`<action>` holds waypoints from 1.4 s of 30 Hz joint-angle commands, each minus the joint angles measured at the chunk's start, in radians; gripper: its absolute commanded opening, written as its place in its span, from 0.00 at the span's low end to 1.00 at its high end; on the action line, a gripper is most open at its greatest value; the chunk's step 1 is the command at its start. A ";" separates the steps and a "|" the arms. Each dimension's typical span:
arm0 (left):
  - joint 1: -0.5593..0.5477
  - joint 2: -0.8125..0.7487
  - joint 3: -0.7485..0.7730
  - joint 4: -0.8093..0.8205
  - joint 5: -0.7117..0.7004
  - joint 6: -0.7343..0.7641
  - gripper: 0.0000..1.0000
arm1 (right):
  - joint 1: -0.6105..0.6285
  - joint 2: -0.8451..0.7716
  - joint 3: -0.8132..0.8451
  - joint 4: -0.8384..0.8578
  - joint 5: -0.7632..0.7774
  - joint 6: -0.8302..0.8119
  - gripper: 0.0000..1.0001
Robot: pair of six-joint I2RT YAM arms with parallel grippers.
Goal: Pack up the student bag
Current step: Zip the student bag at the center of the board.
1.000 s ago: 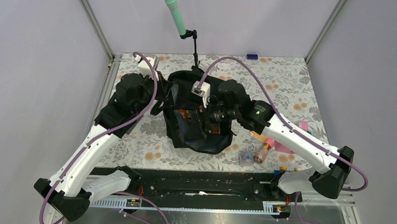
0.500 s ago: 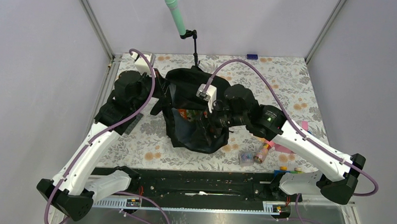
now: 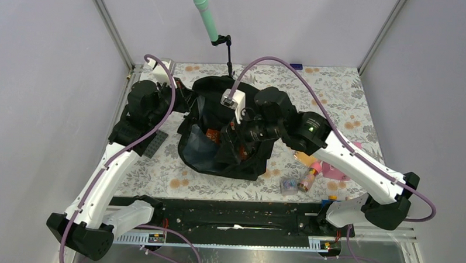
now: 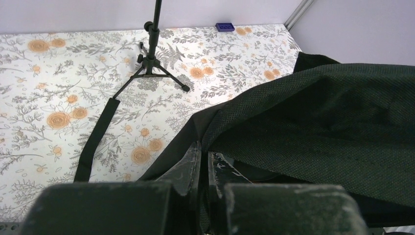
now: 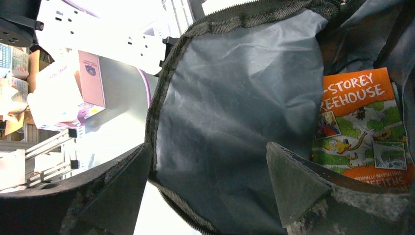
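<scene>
The student bag (image 3: 235, 161), a black backpack, lies at the middle of the table with its mouth held open. My left gripper (image 3: 188, 102) is at its left rim; in the left wrist view it (image 4: 204, 159) is shut on the edge of the black fabric (image 4: 333, 117). My right gripper (image 3: 233, 136) reaches into the mouth. In the right wrist view it (image 5: 208, 147) is open with nothing held, its left finger at the zipper rim (image 5: 161, 98) and grey lining (image 5: 235, 112) between the fingers. An orange picture book (image 5: 364, 127) lies inside the bag.
A microphone stand (image 3: 227, 52) stands just behind the bag, and a loose strap (image 4: 95, 139) trails on the floral cloth. A black plate (image 3: 154, 143) lies left of the bag. A bottle (image 3: 308, 180), a small packet (image 3: 288, 186) and pink items (image 3: 337, 170) lie to its right.
My left gripper has barely moved and still holds the bag's rim. My right gripper has risen slightly inside the opening, with its jaws still apart.
</scene>
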State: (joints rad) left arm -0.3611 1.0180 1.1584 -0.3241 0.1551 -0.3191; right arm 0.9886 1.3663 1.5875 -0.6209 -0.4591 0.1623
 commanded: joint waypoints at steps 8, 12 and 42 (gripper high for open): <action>0.043 -0.027 -0.031 0.194 0.050 -0.041 0.00 | 0.020 0.054 -0.176 0.163 0.163 -0.042 1.00; 0.050 -0.031 -0.035 0.202 0.054 -0.043 0.00 | 0.029 0.042 -0.258 0.155 0.190 -0.045 1.00; 0.103 -0.013 -0.036 0.194 0.044 -0.051 0.00 | 0.223 -0.103 0.025 -0.108 -0.055 -0.135 0.98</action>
State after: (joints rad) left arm -0.2752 1.0183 1.1034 -0.2752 0.2222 -0.3641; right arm 1.2045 1.3334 1.5661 -0.7876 -0.5205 -0.0204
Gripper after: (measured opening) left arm 0.021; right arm 0.988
